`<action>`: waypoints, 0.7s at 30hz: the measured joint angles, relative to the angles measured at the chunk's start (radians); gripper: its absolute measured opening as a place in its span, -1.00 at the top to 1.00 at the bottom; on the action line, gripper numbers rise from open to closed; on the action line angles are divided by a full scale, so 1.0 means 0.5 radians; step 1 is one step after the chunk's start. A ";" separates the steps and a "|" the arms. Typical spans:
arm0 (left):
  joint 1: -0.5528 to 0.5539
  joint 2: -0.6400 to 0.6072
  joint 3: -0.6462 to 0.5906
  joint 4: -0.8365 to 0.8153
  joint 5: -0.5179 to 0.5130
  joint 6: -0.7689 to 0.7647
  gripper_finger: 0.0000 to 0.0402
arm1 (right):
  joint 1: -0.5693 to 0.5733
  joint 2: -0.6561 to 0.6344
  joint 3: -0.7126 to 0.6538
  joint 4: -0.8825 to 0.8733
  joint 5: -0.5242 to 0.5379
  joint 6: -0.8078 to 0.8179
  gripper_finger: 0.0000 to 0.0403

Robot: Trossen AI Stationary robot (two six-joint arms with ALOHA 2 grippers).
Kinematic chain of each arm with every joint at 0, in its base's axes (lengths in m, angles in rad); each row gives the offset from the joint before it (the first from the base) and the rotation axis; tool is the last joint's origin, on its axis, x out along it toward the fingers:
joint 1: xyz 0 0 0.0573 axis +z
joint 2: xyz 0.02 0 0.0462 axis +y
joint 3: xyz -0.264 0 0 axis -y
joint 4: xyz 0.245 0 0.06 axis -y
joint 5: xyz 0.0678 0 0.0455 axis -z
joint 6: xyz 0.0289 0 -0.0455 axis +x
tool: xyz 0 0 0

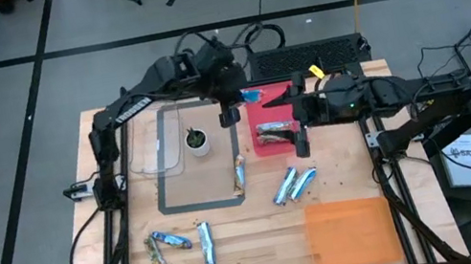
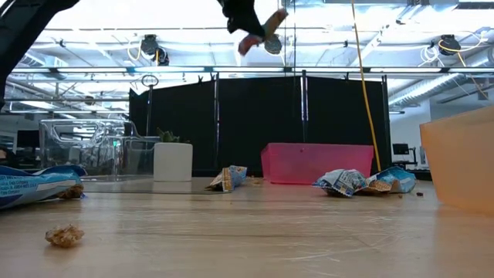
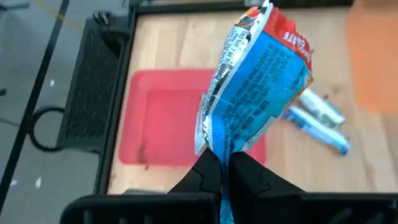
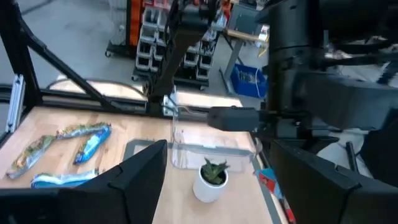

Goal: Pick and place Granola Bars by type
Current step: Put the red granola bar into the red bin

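Note:
My left gripper [image 1: 230, 113] hangs high over the table beside the pink tray [image 1: 262, 147] and is shut on a blue-and-red granola bar [image 3: 261, 81]; it also shows at the top of the low view [image 2: 258, 35]. Two silver bars lie in the pink tray. My right gripper [image 1: 301, 143] hovers open high above that tray and touches nothing. Other bars lie flat on the wood: one [image 1: 239, 172] on the grey tape frame, two blue ones [image 1: 291, 183] mid-table, and several [image 1: 179, 254] at the near left. My left gripper pinches the bar's crinkled end [image 3: 224, 155] between its two fingers [image 3: 252, 174], coming from above. The rest of the bar sticks out beyond the fingertips. It is lifted clear, with the pink tray [image 3: 168, 118] below it.
A small potted plant [image 1: 196, 141] stands inside the grey tape frame [image 1: 171, 206], and a clear tray lies across its left edge. An orange tray [image 1: 350, 231] sits at the near right. A crumb [image 2: 65, 235] lies near the front edge. A dark mesh panel is just beyond the far edge.

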 joint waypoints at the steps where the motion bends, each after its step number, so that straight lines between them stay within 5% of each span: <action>1: -0.011 -0.012 0.000 0.027 0.001 -0.019 0.95 | 0.000 -0.006 0.000 0.011 0.000 -0.011 -0.38; 13: -0.126 -0.140 -0.003 0.393 0.272 -0.241 0.95 | 0.000 -0.075 0.000 0.405 -0.001 -0.029 -0.53; 21: -0.244 -0.160 -0.003 0.651 0.257 -0.275 0.95 | 0.000 -0.076 0.000 0.528 -0.001 -0.012 -0.71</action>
